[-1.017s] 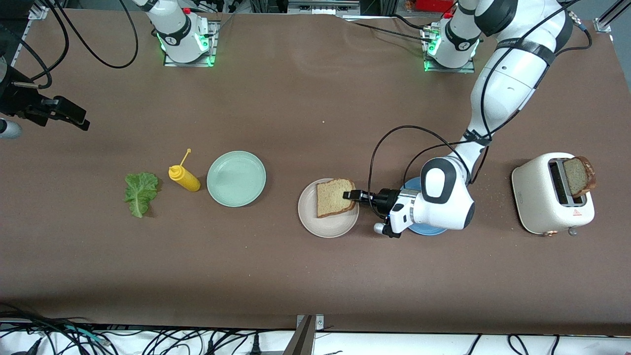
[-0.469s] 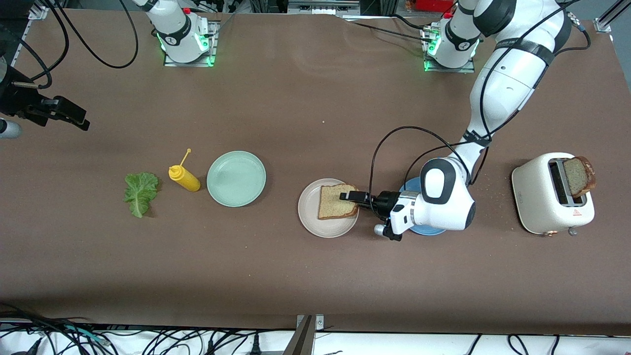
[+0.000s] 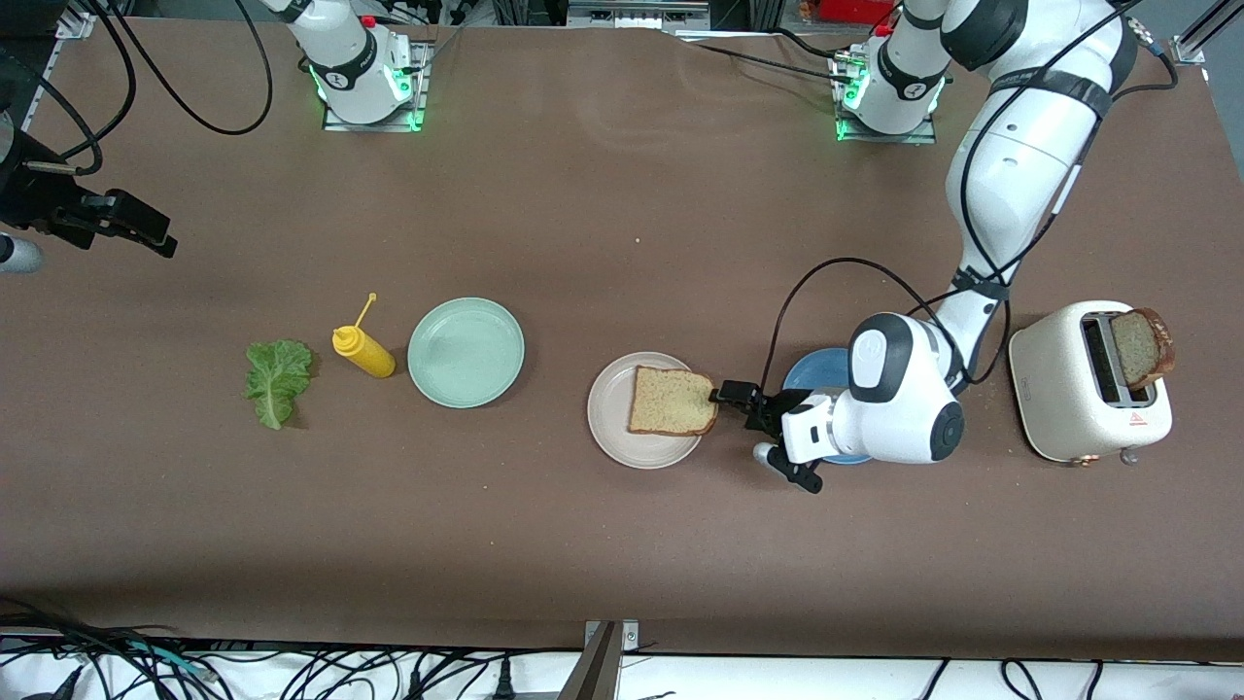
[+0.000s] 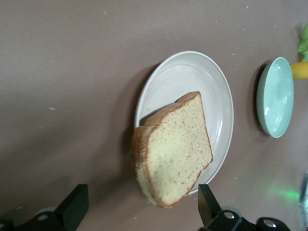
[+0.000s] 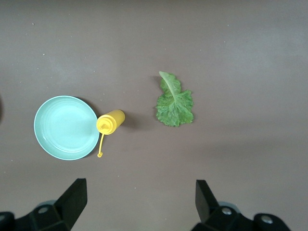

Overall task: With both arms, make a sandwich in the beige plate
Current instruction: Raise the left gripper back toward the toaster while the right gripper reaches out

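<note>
The left claw [image 3: 731, 396] sits low over the desk [image 3: 622, 544] just beside the beige plate [image 3: 612, 437], on the side toward the left arm's end, with its fingers [image 4: 72, 209] spread apart and nothing between them. One bread slice [image 3: 673, 402] lies on that plate, flat, with its corner poking past the rim toward the claw; in the left wrist view the slice [image 4: 174, 149] overhangs the plate's [image 4: 178, 77] edge and stands clear of both fingertips. The blue plate [image 3: 812, 374] is mostly hidden under the left arm's wrist, next to the beige one. Toward the left arm's end of the desk stands a cream toaster [image 3: 1079, 394] with a second bread slice [image 3: 1139, 347] sticking up out of one slot.

The right claw [image 3: 136, 228] hangs in the air at the right arm's end of the desk, waiting, its fingers [image 5: 72, 199] wide apart and empty. Its wrist camera looks down on the lettuce leaf [image 5: 174, 102], the yellow squeeze bottle [image 5: 110, 121] and the mint-green plate [image 5: 66, 127]. On the desk the lettuce leaf [image 3: 278, 380] lies flat and alone, the yellow squeeze bottle [image 3: 363, 352] lies on its side just beside it, and the mint-green plate [image 3: 466, 351] comes next, between the bottle and the beige plate, bare.
</note>
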`<move>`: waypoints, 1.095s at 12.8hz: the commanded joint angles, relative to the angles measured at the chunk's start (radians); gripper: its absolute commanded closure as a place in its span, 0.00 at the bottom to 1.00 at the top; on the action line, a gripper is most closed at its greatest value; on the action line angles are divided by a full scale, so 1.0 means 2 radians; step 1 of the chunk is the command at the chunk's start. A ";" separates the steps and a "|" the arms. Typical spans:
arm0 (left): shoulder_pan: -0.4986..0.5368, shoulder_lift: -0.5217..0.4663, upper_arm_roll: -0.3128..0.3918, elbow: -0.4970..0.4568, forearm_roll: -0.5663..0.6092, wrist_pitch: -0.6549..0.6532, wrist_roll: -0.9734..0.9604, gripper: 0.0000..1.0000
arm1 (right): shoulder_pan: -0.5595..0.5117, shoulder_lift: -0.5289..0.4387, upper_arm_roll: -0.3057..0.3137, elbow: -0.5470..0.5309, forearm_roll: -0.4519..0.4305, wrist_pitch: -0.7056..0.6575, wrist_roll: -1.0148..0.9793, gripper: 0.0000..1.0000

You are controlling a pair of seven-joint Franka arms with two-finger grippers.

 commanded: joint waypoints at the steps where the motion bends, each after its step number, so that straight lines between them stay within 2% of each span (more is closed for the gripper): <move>1: 0.006 -0.039 0.010 -0.009 0.053 -0.032 -0.010 0.00 | 0.001 0.001 -0.002 0.006 0.002 -0.002 -0.002 0.00; 4: 0.008 -0.094 0.026 -0.009 0.129 -0.100 -0.051 0.00 | 0.001 0.002 -0.001 0.006 0.002 -0.004 -0.002 0.00; 8: 0.008 -0.173 0.065 -0.010 0.179 -0.195 -0.104 0.00 | 0.002 0.003 -0.001 0.007 0.019 -0.003 -0.002 0.00; 10: 0.009 -0.217 0.072 -0.011 0.214 -0.236 -0.132 0.00 | 0.003 0.003 0.001 0.008 0.019 -0.005 -0.004 0.00; 14: 0.037 -0.288 0.082 -0.018 0.222 -0.272 -0.135 0.00 | 0.003 0.001 -0.002 0.009 0.059 -0.008 -0.076 0.00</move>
